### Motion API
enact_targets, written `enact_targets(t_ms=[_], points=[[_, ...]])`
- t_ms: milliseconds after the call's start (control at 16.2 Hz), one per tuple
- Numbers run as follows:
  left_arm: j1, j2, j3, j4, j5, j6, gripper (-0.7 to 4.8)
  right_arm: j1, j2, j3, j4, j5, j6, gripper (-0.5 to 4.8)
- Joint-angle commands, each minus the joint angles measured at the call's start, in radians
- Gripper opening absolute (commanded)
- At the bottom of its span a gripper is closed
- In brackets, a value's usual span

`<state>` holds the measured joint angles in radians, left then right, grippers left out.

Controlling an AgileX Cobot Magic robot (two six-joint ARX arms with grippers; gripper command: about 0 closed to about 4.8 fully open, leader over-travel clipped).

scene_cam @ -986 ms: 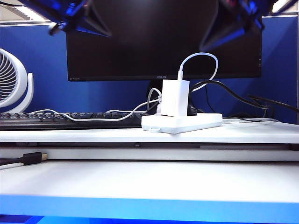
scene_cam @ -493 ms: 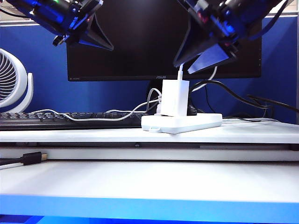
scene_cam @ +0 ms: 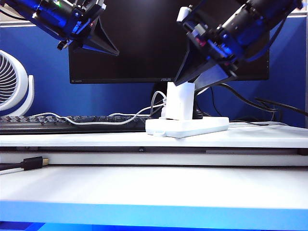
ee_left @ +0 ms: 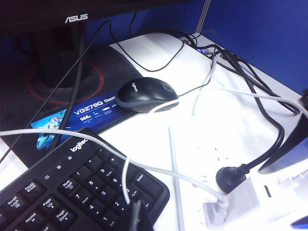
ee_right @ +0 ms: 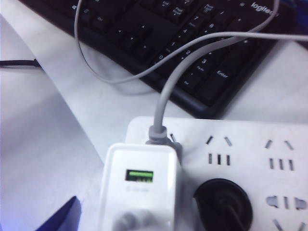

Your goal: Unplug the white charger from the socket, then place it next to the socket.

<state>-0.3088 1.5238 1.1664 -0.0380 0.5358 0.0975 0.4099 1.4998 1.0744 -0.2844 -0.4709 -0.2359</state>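
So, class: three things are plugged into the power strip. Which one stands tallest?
The white charger, a boxy block upright on the socket, directly under the right pincer. The black round plug and small white cable plug sit far lower.

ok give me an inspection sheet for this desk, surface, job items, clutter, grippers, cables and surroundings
Surface: white desk, raised above a lower white shelf.
Job's things: white charger upright, plugged into the socket; green port lit in the right wrist view.
Clutter: black keyboard, black mouse, black round plug in the socket beside the charger.
Grippers: left gripper raised at upper left, holding nothing, state unclear; right gripper open, just above the charger, not gripping it.
Cables: white cable crosses the keyboard; black cables behind the socket.
Surroundings: ASUS monitor, white fan, blue partition.
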Motion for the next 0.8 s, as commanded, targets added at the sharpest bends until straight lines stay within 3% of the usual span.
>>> enact_targets(t_ms=[62, 185, 246, 308, 493, 555, 616, 678, 801], points=[[-0.001, -0.003, 0.003, 0.010, 0.007, 0.003, -0.05, 0.018, 0.021, 0.004, 0.028, 0.001, 0.000, 3.02], [-0.001, -0.003, 0.003, 0.009, 0.007, 0.003, -0.05, 0.024, 0.036, 0.004, 0.035, 0.002, 0.000, 2.99], [-0.001, -0.003, 0.003, 0.009, 0.014, 0.004, -0.05, 0.025, 0.042, 0.004, 0.036, 0.006, 0.000, 2.40], [-0.001, -0.001, 0.003, 0.010, 0.038, 0.004, -0.05, 0.025, 0.042, 0.004, 0.039, 0.021, 0.000, 2.18], [-0.001, 0.010, 0.003, 0.009, 0.052, 0.007, -0.05, 0.025, 0.042, 0.004, 0.063, 0.030, 0.000, 2.16], [-0.001, 0.012, 0.003, 0.009, 0.052, 0.008, -0.05, 0.025, 0.042, 0.004, 0.070, 0.038, 0.000, 1.87], [-0.001, 0.015, 0.003, 0.010, 0.053, 0.008, -0.05, 0.025, 0.042, 0.004, 0.073, 0.051, 0.000, 0.97], [-0.001, 0.019, 0.003, 0.010, 0.053, 0.008, -0.05, 0.025, 0.042, 0.004, 0.072, 0.051, 0.000, 0.40], [-0.001, 0.036, 0.003, 0.011, 0.116, 0.008, -0.05, 0.025, 0.040, 0.004, 0.071, 0.054, -0.001, 0.30]])
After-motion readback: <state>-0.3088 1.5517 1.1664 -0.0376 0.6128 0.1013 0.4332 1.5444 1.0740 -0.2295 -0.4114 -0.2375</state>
